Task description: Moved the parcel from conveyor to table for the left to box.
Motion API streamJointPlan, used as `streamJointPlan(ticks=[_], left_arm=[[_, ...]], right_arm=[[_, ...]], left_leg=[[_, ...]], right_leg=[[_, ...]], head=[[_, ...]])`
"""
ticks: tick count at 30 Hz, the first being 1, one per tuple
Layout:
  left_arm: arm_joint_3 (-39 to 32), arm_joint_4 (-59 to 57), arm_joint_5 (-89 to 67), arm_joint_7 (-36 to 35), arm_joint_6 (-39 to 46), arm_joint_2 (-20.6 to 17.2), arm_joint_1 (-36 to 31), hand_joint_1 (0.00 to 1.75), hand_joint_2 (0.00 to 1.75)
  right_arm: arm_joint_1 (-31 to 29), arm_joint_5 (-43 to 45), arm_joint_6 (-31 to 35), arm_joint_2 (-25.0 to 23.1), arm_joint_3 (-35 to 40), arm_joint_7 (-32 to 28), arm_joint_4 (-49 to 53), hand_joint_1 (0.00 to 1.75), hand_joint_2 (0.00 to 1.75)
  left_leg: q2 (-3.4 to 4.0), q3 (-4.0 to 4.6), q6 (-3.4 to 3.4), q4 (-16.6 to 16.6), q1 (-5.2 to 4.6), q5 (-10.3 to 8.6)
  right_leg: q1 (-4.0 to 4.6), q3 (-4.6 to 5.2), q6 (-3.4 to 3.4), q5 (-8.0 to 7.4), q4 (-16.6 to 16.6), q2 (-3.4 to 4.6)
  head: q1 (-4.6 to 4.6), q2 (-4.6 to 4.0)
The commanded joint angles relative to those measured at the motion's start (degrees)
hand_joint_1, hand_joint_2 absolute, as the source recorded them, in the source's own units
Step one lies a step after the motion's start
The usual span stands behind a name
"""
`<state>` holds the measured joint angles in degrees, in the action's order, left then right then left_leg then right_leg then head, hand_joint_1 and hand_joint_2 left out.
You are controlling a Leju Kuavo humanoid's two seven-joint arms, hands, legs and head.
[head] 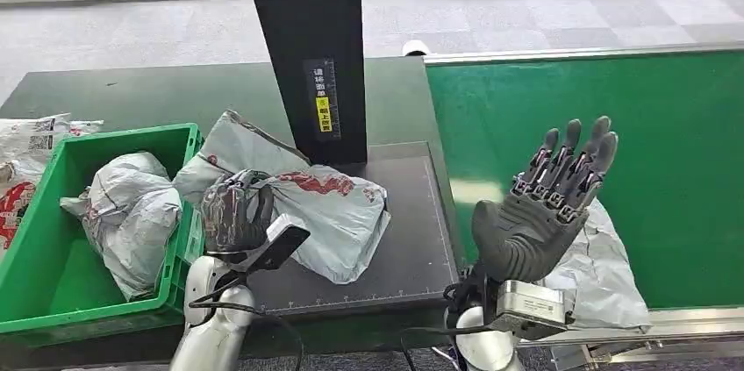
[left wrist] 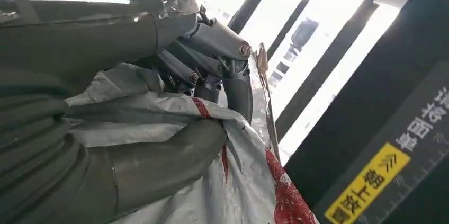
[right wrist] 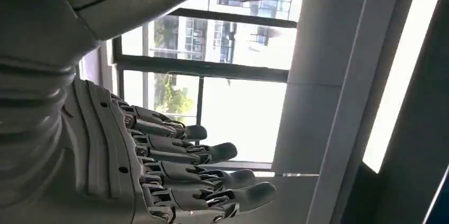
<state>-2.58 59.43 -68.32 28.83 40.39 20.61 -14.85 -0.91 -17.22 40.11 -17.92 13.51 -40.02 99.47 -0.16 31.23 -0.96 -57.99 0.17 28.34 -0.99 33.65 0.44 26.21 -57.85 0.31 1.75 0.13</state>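
In the head view, the left hand [head: 235, 211] sits at lower centre-left, its fingers closed on a fold of the grey parcel [head: 329, 213] with red print, which lies on the dark mat [head: 412, 239] of the table [head: 132, 95], just in front of the black upright post [head: 309, 46]. The left wrist view shows the same hold up close: thumb and dark fingers [left wrist: 222, 60] pinch the crinkled plastic of the parcel [left wrist: 238, 192]. The parcel's upper part [head: 235, 153] lies behind the hand, touching the wall of the green crate [head: 35, 296] at lower left, and the crate holds another grey bag [head: 132, 209]. At right of centre the right hand [head: 548, 204] is raised, palm facing the camera, fingers spread and holding nothing, above a flat grey bag [head: 605, 274] on the green conveyor [head: 614, 117]. The right wrist view shows its fingers [right wrist: 212, 152] stretched out, apart, against bright windows
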Motion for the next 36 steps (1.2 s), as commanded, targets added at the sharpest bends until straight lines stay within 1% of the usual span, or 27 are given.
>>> streamJointPlan(ticks=[1,2,3,6,8,9,11,13,15,17,19,20,21,24,28,31,33,36], left_arm=[[-3.98,15.47,-0.97,-0.10,-0.39,-0.61,0.18,1.75,1.75],[-4.10,18.21,-1.01,0.02,-0.39,-0.61,0.44,1.75,1.75],[-4.33,27.88,-0.87,-0.09,-0.39,-0.61,0.93,1.75,1.75],[-5.80,30.83,-0.38,0.44,-0.39,-0.61,0.83,1.75,1.75],[-9.06,32.97,-0.08,0.02,-0.39,-0.61,0.05,1.75,1.75],[-11.39,33.14,0.49,-0.33,-0.39,-0.61,-0.58,1.75,1.75],[-15.64,32.45,2.36,1.63,-0.39,-0.61,-1.78,1.75,1.75],[-22.15,31.53,4.59,3.01,-0.39,-0.61,-3.47,1.75,1.75],[-28.76,28.99,7.00,6.49,-0.39,-0.61,-5.63,1.75,1.75],[-35.55,26.27,7.18,8.23,-0.39,-0.61,-7.67,1.75,1.75],[-38.82,23.81,3.49,6.13,-0.39,-0.61,-8.30,1.75,1.75],[-39.47,22.80,2.36,5.34,-0.39,-0.61,-8.97,1.75,1.75],[-39.90,20.72,-0.48,2.24,-0.39,-0.61,-9.22,1.75,1.75],[-40.10,20.23,-0.75,1.99,-0.39,-0.61,-9.47,1.75,1.75],[-40.10,20.23,-0.75,1.99,-0.39,-0.61,-9.47,1.75,1.75],[-38.26,16.10,-5.27,-6.31,-0.39,-1.58,-9.35,1.75,1.75],[-37.73,14.89,-5.82,-10.01,-0.39,-2.13,-9.22,1.75,1.75],[-37.79,15.38,-3.03,-11.58,-0.39,-2.04,-8.37,1.75,1.75]], right_arm=[[2.35,0.63,-0.11,-2.08,-3.73,0.02,0.42,0.00,1.75],[2.49,0.65,-0.11,-2.08,-3.80,0.02,0.67,0.00,1.75],[3.26,0.72,-0.11,-2.08,-3.95,0.02,1.72,0.00,1.75],[3.66,0.66,-0.11,-2.08,-3.89,0.02,2.00,0.00,1.75],[3.82,0.72,-0.11,-2.08,-3.98,0.02,2.25,0.00,1.75],[3.85,0.73,-0.11,-2.08,-4.10,0.02,2.24,0.00,1.75],[3.95,0.74,-0.11,-2.08,-4.19,0.02,2.29,0.00,1.75],[4.30,0.77,-0.11,-2.08,-4.36,0.02,2.51,0.00,1.75],[4.72,0.94,-0.11,-2.08,-4.45,0.02,2.72,0.00,1.75],[5.27,1.00,-0.11,-2.08,-4.39,0.02,2.95,0.00,1.75],[5.30,0.87,-0.11,-2.08,-4.60,0.02,2.80,0.00,1.75],[5.28,0.83,-0.11,-2.08,-4.64,0.02,2.73,0.00,1.75],[5.08,0.69,-0.11,-2.08,-4.82,0.02,2.48,0.00,1.75],[5.04,0.68,-0.11,-2.08,-4.81,0.02,2.43,0.00,1.75],[5.04,0.68,-0.11,-2.08,-4.81,0.02,2.43,0.00,1.75],[4.57,0.44,-0.11,-2.08,-5.20,0.02,1.98,0.00,1.75],[4.38,0.33,-0.11,-2.08,-5.28,0.02,1.82,0.00,1.75],[4.15,0.21,-0.11,-2.08,-5.24,0.02,1.30,0.00,1.75]], left_leg=[[0.08,0.04,-0.02,0.01,0.07,0.00],[0.04,0.05,-0.01,-0.02,0.06,0.01],[0.03,0.10,-0.02,-0.03,0.08,0.00],[0.05,0.04,-0.02,-0.01,0.05,0.02],[0.08,0.04,-0.03,0.00,0.07,0.02],[0.14,0.00,-0.04,0.05,0.08,0.01],[0.18,0.00,-0.04,0.04,0.09,0.01],[0.09,-0.01,-0.03,0.04,0.04,-0.01],[0.13,-0.05,-0.03,0.06,0.03,-0.01],[0.20,-0.13,-0.05,0.11,0.03,-0.02],[0.17,-0.15,-0.07,0.16,0.04,-0.06],[0.23,-0.19,-0.08,0.19,0.07,-0.06],[0.14,-0.21,-0.07,0.22,0.06,-0.09],[-0.02,-0.14,-0.05,0.08,0.02,-0.06],[0.01,-0.13,-0.03,0.12,0.08,-0.07],[-0.08,-0.11,-0.03,0.08,0.04,-0.06],[-0.05,-0.12,-0.04,0.11,0.03,-0.08],[0.00,-0.07,-0.04,0.07,0.06,-0.06]], right_leg=[[0.09,0.04,-0.07,-0.04,0.05,0.04],[0.07,0.05,-0.05,-0.02,0.02,0.02],[0.09,0.09,-0.07,-0.03,0.02,0.00],[0.07,0.06,-0.05,0.00,0.01,0.02],[0.10,0.06,-0.06,-0.02,0.03,0.06],[0.11,0.04,-0.09,-0.05,0.07,0.10],[0.12,0.05,-0.09,-0.06,0.06,0.14],[0.07,0.04,-0.06,-0.03,0.03,0.07],[0.06,0.01,-0.06,-0.04,0.03,0.11],[0.08,-0.04,-0.08,-0.05,0.07,0.17],[0.07,-0.07,-0.09,-0.06,0.09,0.14],[0.10,-0.09,-0.11,-0.09,0.14,0.19],[0.09,-0.14,-0.10,-0.08,0.17,0.10],[0.06,-0.09,-0.04,0.00,0.04,-0.03],[0.10,-0.12,-0.06,-0.04,0.13,-0.01],[0.03,-0.12,-0.04,0.01,0.05,-0.08],[0.01,-0.10,-0.05,-0.01,0.07,-0.05],[0.04,-0.07,-0.06,-0.02,0.05,-0.01]], head=[[0.00,0.00],[0.00,0.00],[0.02,0.00],[0.00,0.00],[0.00,0.00],[0.02,0.00],[0.00,0.00],[0.00,0.00],[0.00,0.00],[0.02,0.00],[0.00,0.00],[0.02,0.00],[0.00,0.00],[0.00,0.00],[0.02,0.00],[0.02,0.00],[0.02,0.00],[0.02,0.00]])
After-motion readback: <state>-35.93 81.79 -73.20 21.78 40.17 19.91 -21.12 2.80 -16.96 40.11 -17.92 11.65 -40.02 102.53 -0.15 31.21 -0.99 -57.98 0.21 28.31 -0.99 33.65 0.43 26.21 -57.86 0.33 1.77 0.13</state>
